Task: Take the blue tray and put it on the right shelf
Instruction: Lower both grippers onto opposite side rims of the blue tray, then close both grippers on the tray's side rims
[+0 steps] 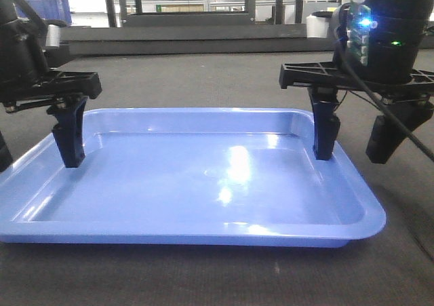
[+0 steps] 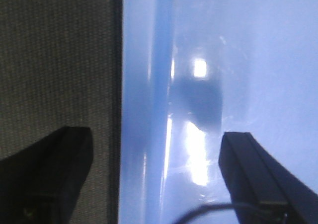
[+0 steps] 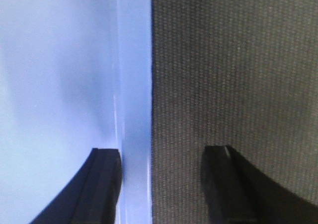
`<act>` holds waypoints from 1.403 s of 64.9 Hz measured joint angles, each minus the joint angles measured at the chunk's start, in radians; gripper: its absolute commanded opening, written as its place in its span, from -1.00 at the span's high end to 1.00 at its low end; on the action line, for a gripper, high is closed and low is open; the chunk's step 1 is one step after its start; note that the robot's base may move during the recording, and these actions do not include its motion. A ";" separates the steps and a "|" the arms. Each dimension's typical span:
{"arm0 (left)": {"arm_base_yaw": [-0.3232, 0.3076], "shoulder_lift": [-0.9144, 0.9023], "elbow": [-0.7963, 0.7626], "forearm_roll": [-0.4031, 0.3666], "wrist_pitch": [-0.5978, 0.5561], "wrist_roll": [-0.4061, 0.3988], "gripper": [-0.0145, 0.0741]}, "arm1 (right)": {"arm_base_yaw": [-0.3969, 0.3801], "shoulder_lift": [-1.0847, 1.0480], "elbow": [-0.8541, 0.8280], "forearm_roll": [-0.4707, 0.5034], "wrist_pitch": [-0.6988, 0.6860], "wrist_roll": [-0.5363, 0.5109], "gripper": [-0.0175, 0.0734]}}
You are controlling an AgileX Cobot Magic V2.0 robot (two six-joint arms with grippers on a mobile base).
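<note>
The blue tray [image 1: 203,177] lies flat on dark grey matting, filling the middle of the front view. My left gripper [image 1: 35,155] is open and straddles the tray's left rim, with one finger [image 1: 70,140] inside the tray and the other outside it. In the left wrist view the left gripper [image 2: 156,134] has the tray's rim [image 2: 144,85] between its fingers, untouched. My right gripper [image 1: 354,146] is open and straddles the right rim. In the right wrist view the right gripper [image 3: 161,153] has its inner finger [image 3: 102,184] against the tray wall [image 3: 134,85]. The right shelf is out of view.
Dark grey matting [image 1: 203,82] runs all round the tray. Far behind stand dark rack uprights [image 1: 251,1], a deep dark-blue bin [image 1: 47,7] at the back left, and a white object [image 1: 317,25] at the back right.
</note>
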 measured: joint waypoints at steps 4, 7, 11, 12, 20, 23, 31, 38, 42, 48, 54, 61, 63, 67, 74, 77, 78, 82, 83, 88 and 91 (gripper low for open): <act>0.000 0.001 0.000 -0.004 -0.002 0.000 -0.30 | 0.000 0.010 0.000 0.000 -0.001 0.000 -0.39; 0.000 0.002 0.000 -0.006 -0.004 0.000 -0.30 | 0.000 0.020 0.000 0.002 -0.003 0.000 -0.39; 0.000 0.005 0.000 -0.009 -0.005 0.000 -0.30 | 0.000 0.035 -0.002 0.004 -0.003 0.000 -0.39; 0.000 0.005 0.000 -0.009 -0.005 0.000 -0.30 | 0.000 0.039 -0.002 0.006 -0.003 0.000 -0.39; 0.000 0.007 0.000 -0.017 -0.017 -0.008 -0.30 | 0.002 0.050 -0.002 0.010 -0.003 0.000 -0.39; 0.000 0.009 0.000 -0.022 -0.022 -0.008 -0.30 | 0.002 0.049 -0.002 0.010 -0.003 0.000 -0.39; 0.000 0.023 0.000 -0.026 -0.031 -0.008 -0.30 | 0.002 0.049 -0.002 0.010 -0.003 0.000 -0.39; 0.000 0.043 -0.002 -0.026 -0.040 -0.008 -0.30 | 0.002 0.049 -0.002 0.010 -0.003 0.000 -0.39; 0.000 0.046 -0.002 -0.028 -0.042 -0.008 -0.30 | 0.002 0.049 -0.002 0.010 -0.001 0.000 -0.39; 0.000 0.046 -0.002 -0.032 -0.044 -0.010 -0.30 | 0.002 0.051 -0.002 0.010 -0.001 -0.002 -0.39; 0.000 0.046 -0.002 -0.032 -0.044 -0.010 -0.30 | 0.002 0.053 -0.004 0.010 -0.001 -0.002 -0.39; 0.000 0.046 -0.002 -0.034 -0.044 -0.010 -0.30 | 0.002 0.055 -0.005 0.010 0.001 -0.002 -0.39; 0.000 0.046 -0.002 -0.034 -0.044 -0.010 -0.30 | 0.002 0.057 -0.005 0.010 0.001 -0.002 -0.39; 0.000 0.046 -0.002 -0.034 -0.044 -0.010 -0.30 | 0.002 0.057 -0.005 0.010 0.001 -0.002 -0.39; 0.000 0.046 -0.002 -0.034 -0.047 -0.010 -0.30 | 0.002 0.058 -0.005 0.010 0.001 -0.002 -0.39; 0.000 0.046 -0.002 -0.034 -0.047 -0.010 -0.30 | 0.002 0.058 -0.005 0.010 0.001 -0.002 -0.39; 0.000 0.046 -0.002 -0.034 -0.047 -0.010 -0.30 | 0.002 0.058 -0.005 0.010 0.001 -0.002 -0.39; 0.000 0.046 -0.002 -0.034 -0.047 -0.010 -0.26 | 0.002 0.058 -0.005 0.010 0.001 -0.002 -0.39; 0.000 0.046 -0.002 -0.034 -0.047 -0.010 -0.24 | 0.002 0.058 -0.005 0.010 0.001 -0.002 -0.39; 0.000 0.046 -0.002 -0.034 -0.047 -0.010 -0.11 | 0.002 0.058 -0.005 0.010 0.003 -0.002 -0.38; 0.000 0.046 -0.002 -0.034 -0.047 -0.010 -0.03 | 0.002 0.058 -0.005 0.010 0.003 -0.002 -0.35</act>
